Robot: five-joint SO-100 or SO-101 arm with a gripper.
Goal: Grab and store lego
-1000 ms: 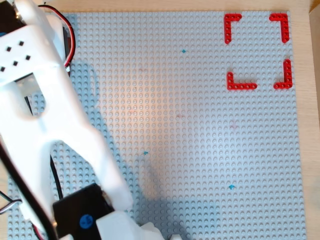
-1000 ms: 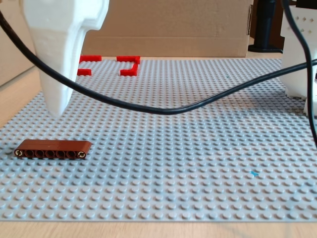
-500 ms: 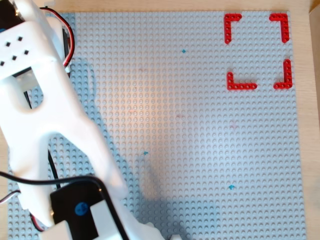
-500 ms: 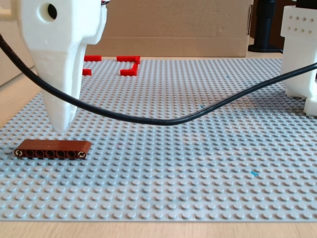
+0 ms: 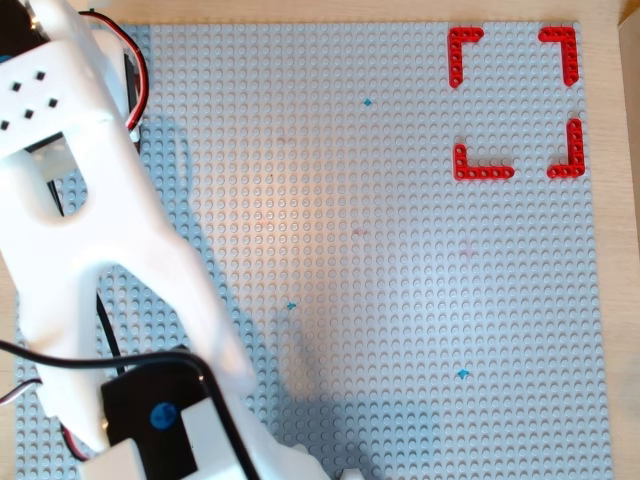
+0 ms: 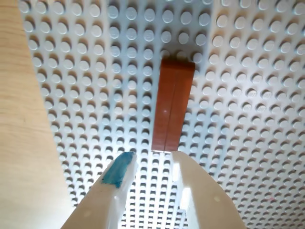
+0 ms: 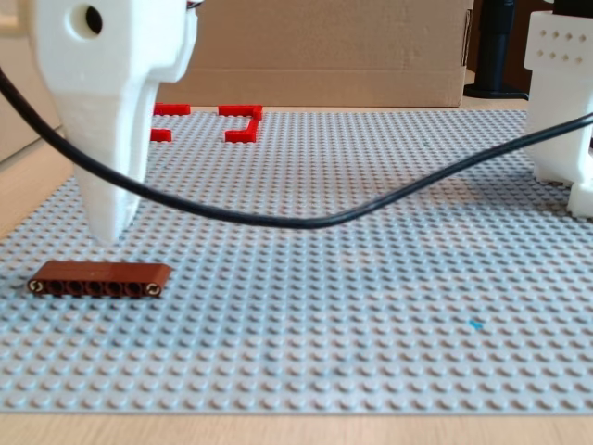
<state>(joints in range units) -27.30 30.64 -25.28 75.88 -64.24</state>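
Observation:
The lego [image 6: 172,105] is a flat reddish-brown brick lying on the grey studded baseplate [image 6: 95,71]. In the wrist view my gripper [image 6: 153,157] is open, with its two white fingertips just short of the brick's near end and nothing between them. One finger [image 6: 116,174] has a blue mark. In the fixed view the lego [image 7: 100,278] lies at the front left of the baseplate [image 7: 371,278], and my gripper [image 7: 111,232] hangs just above and behind it. In the overhead view my arm [image 5: 100,250] hides the lego.
Several red L-shaped corner pieces [image 5: 482,165] mark a square at the baseplate's top right in the overhead view; they also show far back in the fixed view [image 7: 243,120]. A black cable [image 7: 306,221] sags across. The arm's base [image 7: 561,102] and a cardboard box [image 7: 324,46] stand behind.

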